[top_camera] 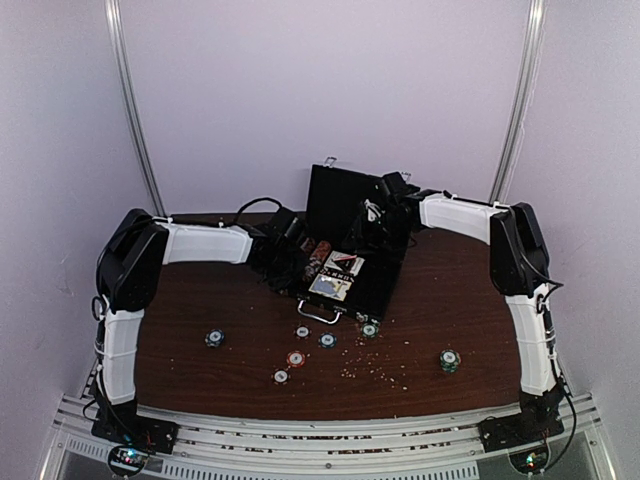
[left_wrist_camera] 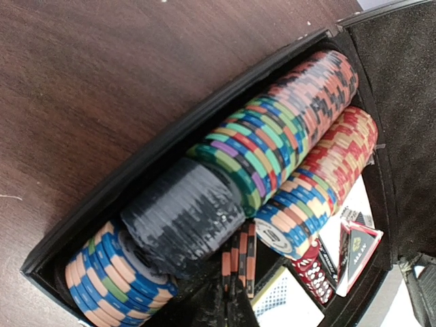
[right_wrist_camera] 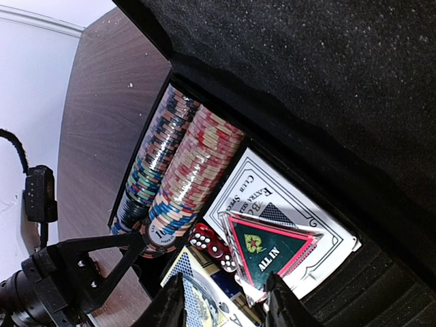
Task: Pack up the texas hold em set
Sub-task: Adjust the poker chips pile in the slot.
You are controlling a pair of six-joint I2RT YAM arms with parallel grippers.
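The black case [top_camera: 372,285] lies open mid-table with its lid [top_camera: 335,200] upright. Rows of striped poker chips [left_wrist_camera: 272,136] fill its left side. My left gripper [left_wrist_camera: 231,303] is shut, its tips against a few orange-and-black chips [left_wrist_camera: 238,262] standing on edge in the chip slot. My right gripper [right_wrist_camera: 225,303] hangs open over the card side, nothing between its fingers [right_wrist_camera: 170,306]. Under it lie a card deck [right_wrist_camera: 289,201], a triangular "ALL IN" marker [right_wrist_camera: 269,248], red dice [right_wrist_camera: 212,246] and a second deck [right_wrist_camera: 197,286]. Several loose chips [top_camera: 296,358] lie on the table in front of the case.
Crumbs [top_camera: 385,372] speckle the brown table [top_camera: 180,300] in front of the case. One chip stack [top_camera: 449,359] sits near the right arm and a single chip [top_camera: 214,338] near the left. White walls close in the back and sides.
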